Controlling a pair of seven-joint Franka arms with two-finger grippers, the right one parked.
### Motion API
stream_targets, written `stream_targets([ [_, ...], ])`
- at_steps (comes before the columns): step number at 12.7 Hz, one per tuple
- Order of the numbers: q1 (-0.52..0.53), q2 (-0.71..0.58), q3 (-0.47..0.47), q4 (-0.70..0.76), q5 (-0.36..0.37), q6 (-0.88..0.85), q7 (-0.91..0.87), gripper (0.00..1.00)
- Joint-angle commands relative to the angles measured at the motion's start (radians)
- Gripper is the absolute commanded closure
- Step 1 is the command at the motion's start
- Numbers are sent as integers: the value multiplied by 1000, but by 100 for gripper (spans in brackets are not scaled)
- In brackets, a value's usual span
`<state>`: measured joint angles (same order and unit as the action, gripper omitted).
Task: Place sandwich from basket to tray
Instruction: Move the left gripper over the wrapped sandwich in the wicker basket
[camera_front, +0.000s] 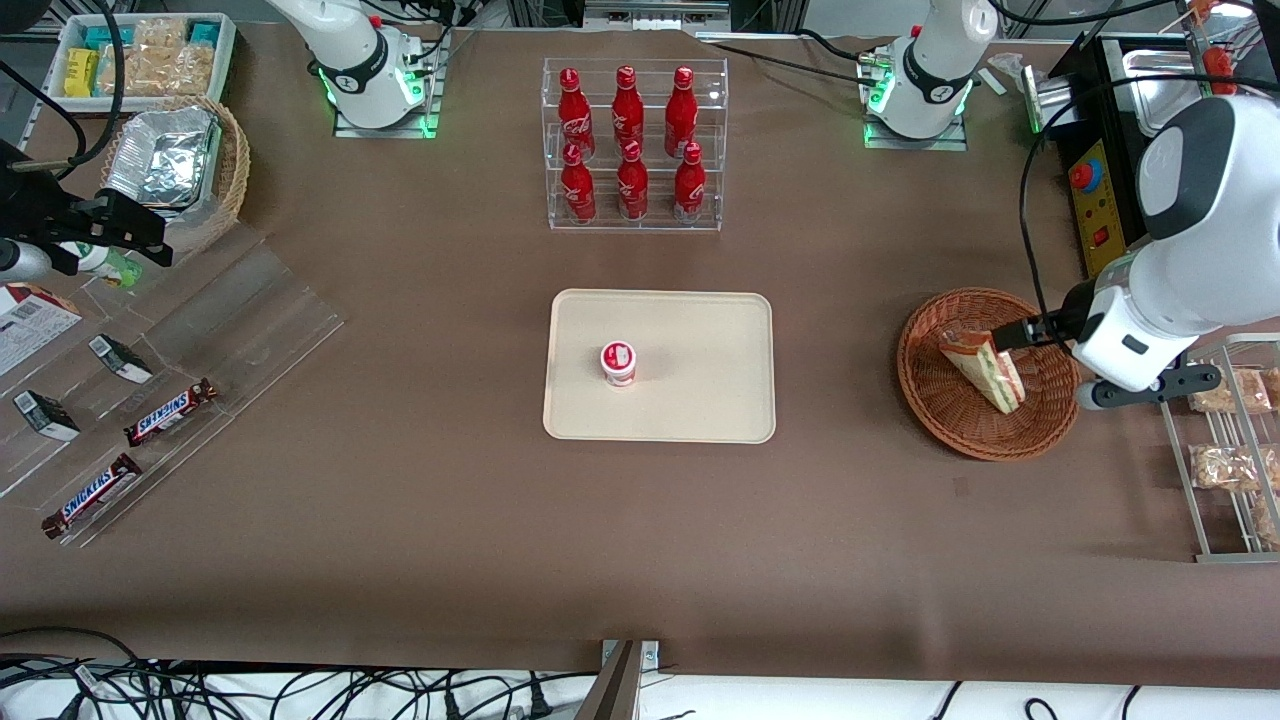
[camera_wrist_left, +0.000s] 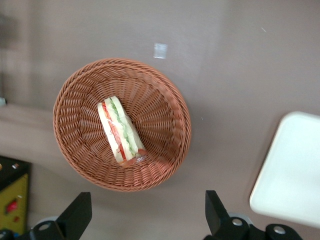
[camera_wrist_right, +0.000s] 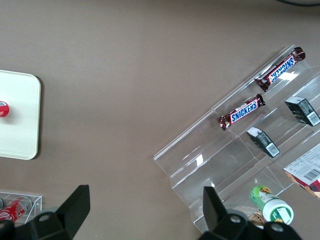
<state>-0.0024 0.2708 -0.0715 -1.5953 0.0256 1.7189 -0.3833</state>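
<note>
The sandwich (camera_front: 985, 368), a wrapped wedge with green and red filling, lies in the reddish-brown wicker basket (camera_front: 930, 420) toward the working arm's end of the table. My left gripper (camera_front: 1030, 330) hovers above the basket's edge, open, with nothing between its fingers. In the left wrist view the sandwich (camera_wrist_left: 120, 131) rests across the middle of the basket (camera_wrist_left: 70, 100), apart from the gripper (camera_wrist_left: 147, 215), whose fingers (camera_wrist_left: 77, 215) stand wide over bare table. The beige tray (camera_front: 700, 400) lies at the table's middle; one end of the tray (camera_wrist_left: 290, 170) shows in the wrist view.
A small red-lidded cup (camera_front: 618, 362) stands on the tray. A clear rack of red bottles (camera_front: 632, 145) stands farther from the front camera than the tray. A wire rack with bagged snacks (camera_front: 1225, 450) lies beside the basket. Snickers bars (camera_front: 170, 412) lie toward the parked arm's end.
</note>
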Motion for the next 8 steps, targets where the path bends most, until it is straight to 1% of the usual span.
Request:
stream_targets([
  [1,-2,-12,-1,-113,69,123,-219,0],
  [2,-2,-12,-1,-159,83,177,-283,0],
  [4,-1,-10,1,-250,86,284,-379,0],
  [7,1,2,1,-363,152,433,-520,0],
  [8,1,17,2,-380,157,465,-560,0],
])
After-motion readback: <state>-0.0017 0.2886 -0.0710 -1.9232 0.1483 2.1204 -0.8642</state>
